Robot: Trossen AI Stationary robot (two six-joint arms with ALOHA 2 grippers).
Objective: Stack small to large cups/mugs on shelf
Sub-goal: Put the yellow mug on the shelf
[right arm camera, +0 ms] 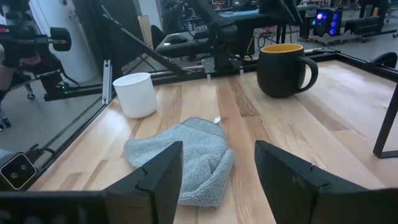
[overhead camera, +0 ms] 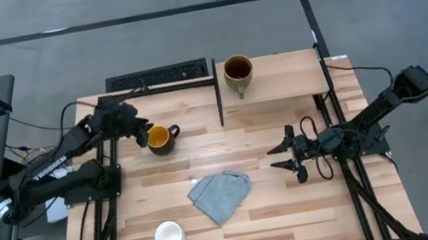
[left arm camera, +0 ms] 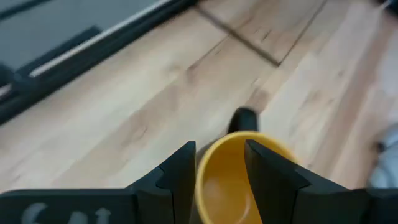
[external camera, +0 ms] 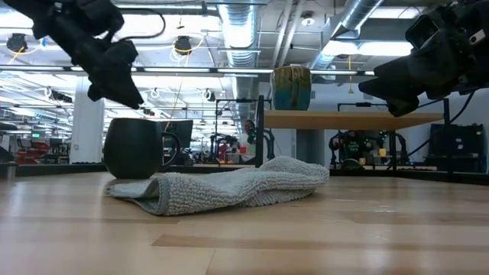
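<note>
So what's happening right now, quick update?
Left gripper open over dark mug, fingers above rim. Right gripper open, idle. Olive mug on shelf. White mug, cloth untouched.

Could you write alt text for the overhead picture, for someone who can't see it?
Seen from above, the left arm's tool is above the rim of a dark mug with a yellow-orange inside on a planked wooden table. An olive-tan mug stands on a raised light-wood shelf; a grey-blue cloth and small white mug lie nearer, the right tool open.

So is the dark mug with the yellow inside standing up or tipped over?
Standing up. The dark mug with the yellow inside sits flat on the wooden tabletop, mouth upward, and the left gripper is just above its rim.
</note>
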